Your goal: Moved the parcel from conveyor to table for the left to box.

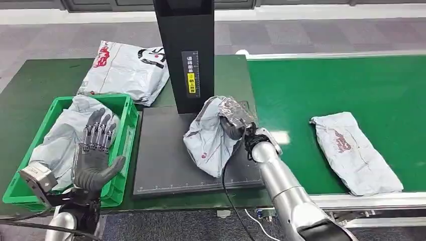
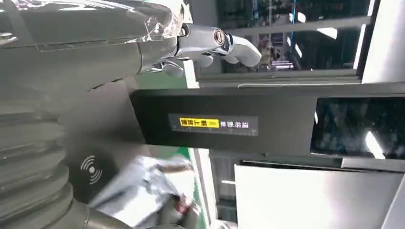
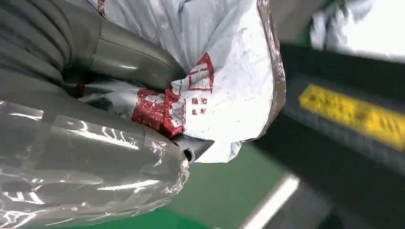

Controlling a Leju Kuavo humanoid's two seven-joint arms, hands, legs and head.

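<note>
We clench our right hand (image 1: 235, 125) on the grey parcel (image 1: 208, 138), lowering it onto the black pad (image 1: 161, 160) so our spread, empty left hand (image 1: 95, 150), waiting over the green crate (image 1: 128, 108), can box it.

A large white mailer bag (image 1: 126, 69) with red and black print lies flat at the far edge of the table (image 1: 30, 85), toward its left end. Beside it a black upright post (image 1: 185, 50) (a yellow label partway up its face) rises from the far edge of a dark flat base plate (image 1: 163, 160) near the table's right end. Beyond the table, grey floor (image 1: 301, 35).
</note>
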